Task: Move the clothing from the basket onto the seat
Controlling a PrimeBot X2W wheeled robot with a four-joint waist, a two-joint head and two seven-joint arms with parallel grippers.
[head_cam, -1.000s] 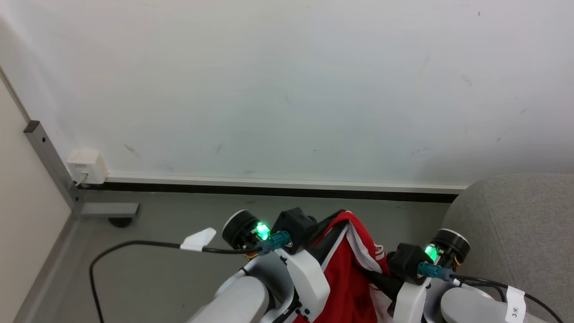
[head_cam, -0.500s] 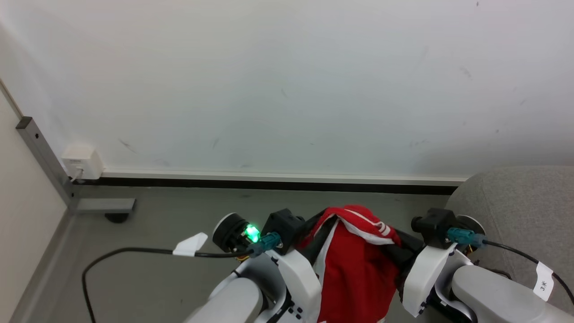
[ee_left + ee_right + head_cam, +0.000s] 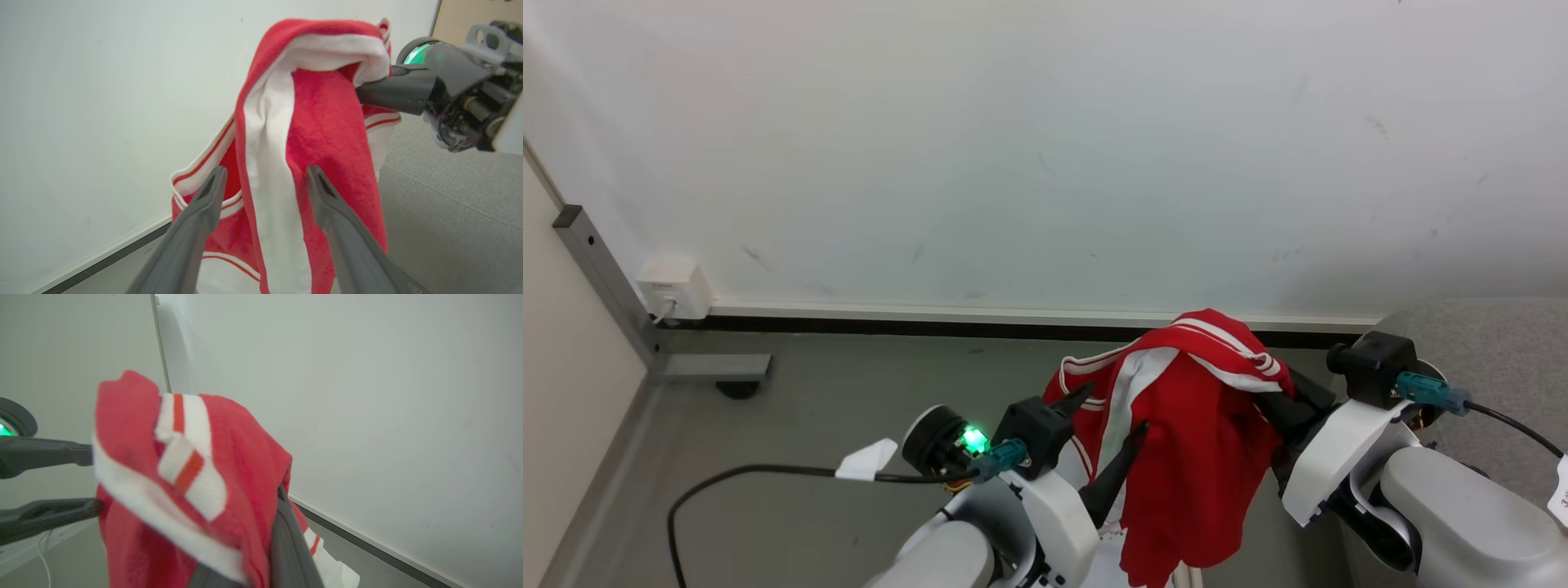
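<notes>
Left fingers (image 3: 1113, 408): I saw them spread wide and clamped on nothing; a hanging fold of the clothing (image 3: 1192, 441) sat between them in the left wrist view.
Right fingers (image 3: 1286, 396): pinched shut on the clothing's top fold.
Clothing: it hung in the air from the right fingers, above the floor (image 3: 849, 392), just off the rounded edge of the seat (image 3: 1486, 351).

Clothing (image 3: 1184, 425) between left hand (image 3: 1113, 408) and right hand (image 3: 369, 93), seat (image 3: 1503, 351) rightward
</notes>
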